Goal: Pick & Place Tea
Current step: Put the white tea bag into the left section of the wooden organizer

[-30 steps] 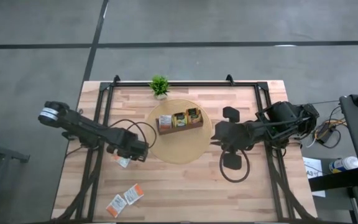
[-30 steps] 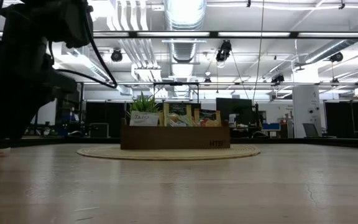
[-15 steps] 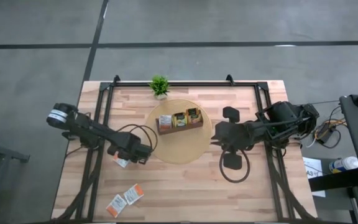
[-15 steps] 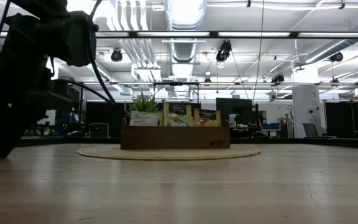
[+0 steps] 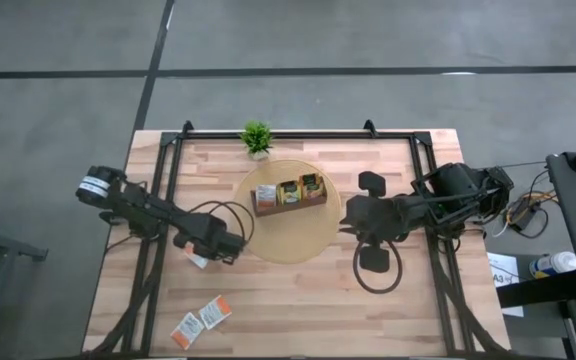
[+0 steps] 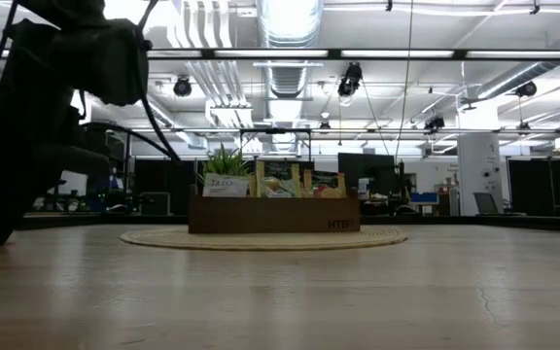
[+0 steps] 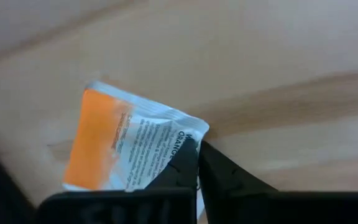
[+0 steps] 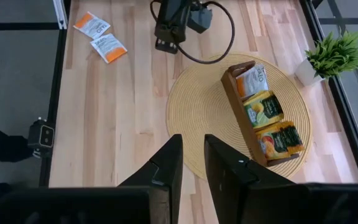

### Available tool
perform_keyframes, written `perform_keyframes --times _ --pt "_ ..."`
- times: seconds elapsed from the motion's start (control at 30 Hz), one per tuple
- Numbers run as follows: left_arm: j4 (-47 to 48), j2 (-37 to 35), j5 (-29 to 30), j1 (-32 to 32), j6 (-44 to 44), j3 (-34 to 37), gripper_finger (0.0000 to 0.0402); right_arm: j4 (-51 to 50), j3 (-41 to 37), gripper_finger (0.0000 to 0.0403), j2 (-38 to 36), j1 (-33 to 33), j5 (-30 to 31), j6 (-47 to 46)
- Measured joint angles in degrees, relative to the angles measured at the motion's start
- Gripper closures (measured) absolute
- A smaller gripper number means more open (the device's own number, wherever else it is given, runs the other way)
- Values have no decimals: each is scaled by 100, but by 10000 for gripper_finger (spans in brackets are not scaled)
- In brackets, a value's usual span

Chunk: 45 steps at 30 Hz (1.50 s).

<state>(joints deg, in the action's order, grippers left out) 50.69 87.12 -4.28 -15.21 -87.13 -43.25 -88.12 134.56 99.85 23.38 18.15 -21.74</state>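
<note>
Grey concrete floor (image 5: 368, 40) surrounds the wooden table (image 5: 288, 310); ceiling ducts (image 6: 285, 39) and strip lights overhead.

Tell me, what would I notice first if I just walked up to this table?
Probably the left gripper, fingers pinched shut on a white-and-orange tea sachet lying on the wooden table, left of the round woven mat. On that mat stands a brown tray holding more tea packets, with a small green plant behind it.

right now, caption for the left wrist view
Left hand shut on a white-and-orange tea sachet lying on the wooden table.
</note>
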Motion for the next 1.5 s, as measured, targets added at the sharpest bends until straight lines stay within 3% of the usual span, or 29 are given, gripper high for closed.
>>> perform_keyframes --times 0.4,0.73,0.93,1.23,1.5 --pt "416 -423 496 -1 -95 -453 401 -17 0 339 0 0 -15 225" --pt "358 -1077 2212 28 -618 -1207 401 -193 0 339 0 31 -44 241" --pt "-341 -1239 3449 48 -999 -1371 401 -193 0 339 -18 189 -61 352" --pt "-1718 -1227 4398 144 -1240 -1372 401 -192 0 339 -294 417 -59 593" --pt "-2183 -1217 5340 223 -2204 -1368 401 -190 0 339 -765 452 -13 593"
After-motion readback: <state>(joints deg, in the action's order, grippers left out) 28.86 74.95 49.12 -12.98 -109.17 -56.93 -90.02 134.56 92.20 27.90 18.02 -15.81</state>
